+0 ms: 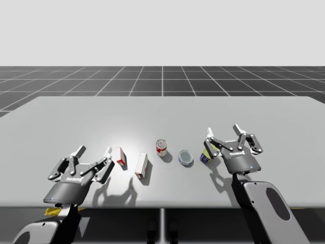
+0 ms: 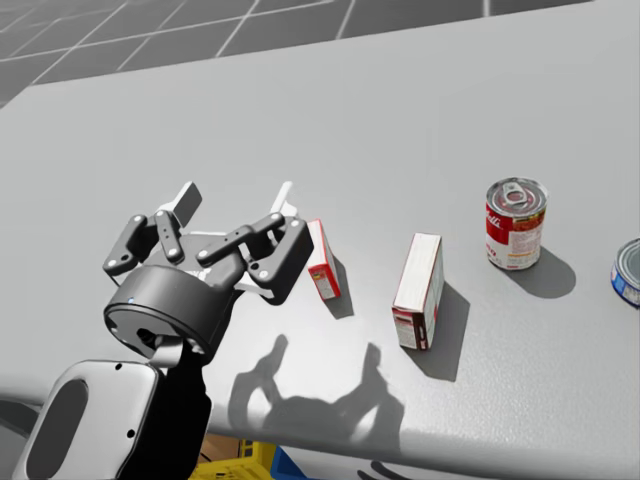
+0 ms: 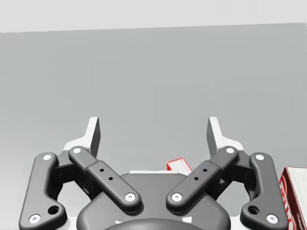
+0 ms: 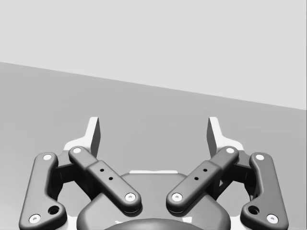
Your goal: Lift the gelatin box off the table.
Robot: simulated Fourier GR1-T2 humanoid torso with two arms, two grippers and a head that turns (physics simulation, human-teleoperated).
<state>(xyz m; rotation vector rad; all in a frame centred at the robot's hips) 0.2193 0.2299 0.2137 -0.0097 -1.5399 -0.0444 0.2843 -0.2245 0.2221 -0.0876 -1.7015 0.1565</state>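
Observation:
Two red and white boxes stand on the grey table (image 1: 264, 117). The smaller box (image 2: 322, 262) (image 1: 120, 156) is just to the right of my left gripper (image 2: 236, 200) (image 1: 94, 151), close to its right finger and not held. In the left wrist view this small box (image 3: 178, 166) peeks out under the gripper (image 3: 153, 129), which is open and empty. The taller box (image 2: 418, 290) (image 1: 141, 164) (image 3: 293, 191) stands further right. My right gripper (image 1: 223, 130) (image 4: 153, 129) is open over bare table.
A red and white soup can (image 1: 161, 147) (image 2: 515, 222) stands upright right of the boxes. A flat blue can (image 1: 186, 157) (image 2: 628, 270) lies to the right of it. A dark blue and yellow can (image 1: 204, 155) sits against my right hand's left side. The table's front edge is near both arms.

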